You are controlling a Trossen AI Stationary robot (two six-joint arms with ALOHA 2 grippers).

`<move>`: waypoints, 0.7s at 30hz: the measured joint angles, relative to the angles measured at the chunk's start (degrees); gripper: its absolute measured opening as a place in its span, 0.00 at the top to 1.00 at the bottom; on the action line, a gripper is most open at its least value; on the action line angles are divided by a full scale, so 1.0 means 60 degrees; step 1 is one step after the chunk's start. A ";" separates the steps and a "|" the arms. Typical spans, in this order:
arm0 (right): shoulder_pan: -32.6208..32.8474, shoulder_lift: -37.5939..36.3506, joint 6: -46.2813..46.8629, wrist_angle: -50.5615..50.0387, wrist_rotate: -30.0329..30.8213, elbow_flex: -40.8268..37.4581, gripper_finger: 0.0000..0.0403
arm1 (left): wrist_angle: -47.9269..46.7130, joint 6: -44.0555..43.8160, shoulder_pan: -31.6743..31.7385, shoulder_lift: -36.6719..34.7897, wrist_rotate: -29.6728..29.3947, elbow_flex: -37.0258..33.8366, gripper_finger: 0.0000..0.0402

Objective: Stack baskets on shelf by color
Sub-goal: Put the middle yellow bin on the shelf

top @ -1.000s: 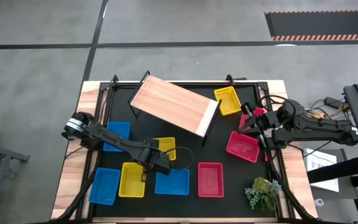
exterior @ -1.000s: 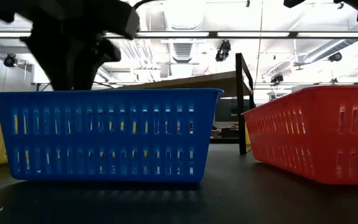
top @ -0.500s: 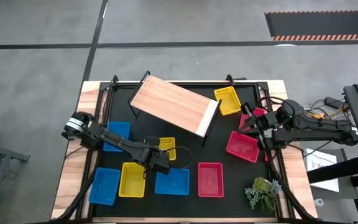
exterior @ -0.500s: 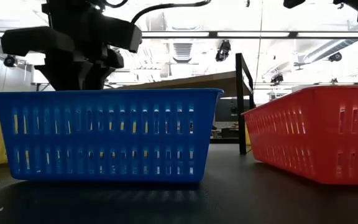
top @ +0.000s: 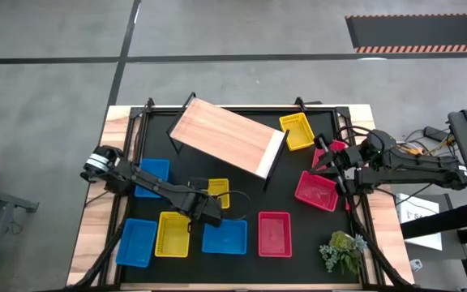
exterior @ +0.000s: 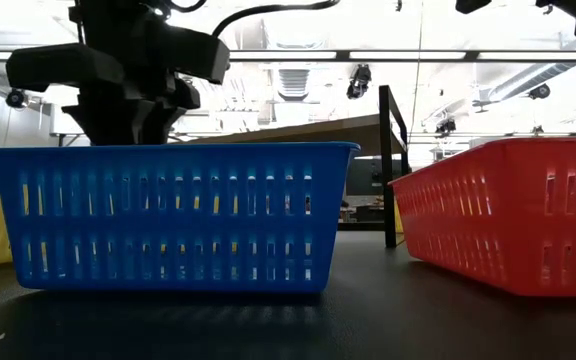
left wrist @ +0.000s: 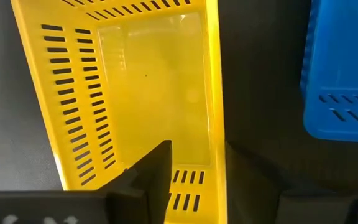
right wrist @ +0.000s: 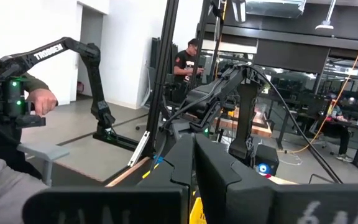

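Observation:
My left gripper [top: 203, 215] [left wrist: 197, 147] is open at the near side of a yellow basket [top: 171, 235] [left wrist: 148, 81] just left of the table's middle. It also shows behind the blue basket in the low view [exterior: 118, 90]. My right gripper [top: 329, 158] is shut, held above the table's right edge over a partly hidden red basket [top: 323, 154]. The wooden shelf [top: 225, 138] stands slanted at the far middle, its top bare. The other baskets rest on their bottoms on the table. My left gripper stands from above with one finger [left wrist: 157, 171] inside the yellow basket and one [left wrist: 253, 177] outside, either side of its long wall [left wrist: 215, 134] near one end. I cannot tell whether the fingers touch the wall. The basket rests flat on the table.
A blue basket [top: 225, 238] [exterior: 168, 215] lies just right of the gripper, and a red one [top: 274, 234] [exterior: 518, 210] beyond it. More baskets: blue [top: 136, 242] [top: 151, 177], yellow [top: 216, 193] [top: 297, 130], red [top: 316, 191]. A small plant [top: 343, 251] stands at the near right corner.
My left gripper has gone down toward the yellow basket, then held still. No basket has moved.

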 joint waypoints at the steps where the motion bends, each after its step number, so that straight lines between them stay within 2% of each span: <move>1: 0.0000 0.0000 0.0004 0.0000 0.0000 0.0000 0.98 | 0.0003 0.0000 0.0000 0.0000 0.0000 0.0000 0.70; 16: 0.0003 0.0000 0.0029 -0.0001 0.0004 0.0000 0.98 | 0.0649 -0.0011 0.0004 0.0000 0.0087 -0.0721 0.98; 21: 0.0000 0.0000 0.0029 0.0000 0.0004 0.0000 0.98 | 0.0603 -0.0008 0.0006 0.0000 0.0099 -0.0529 1.00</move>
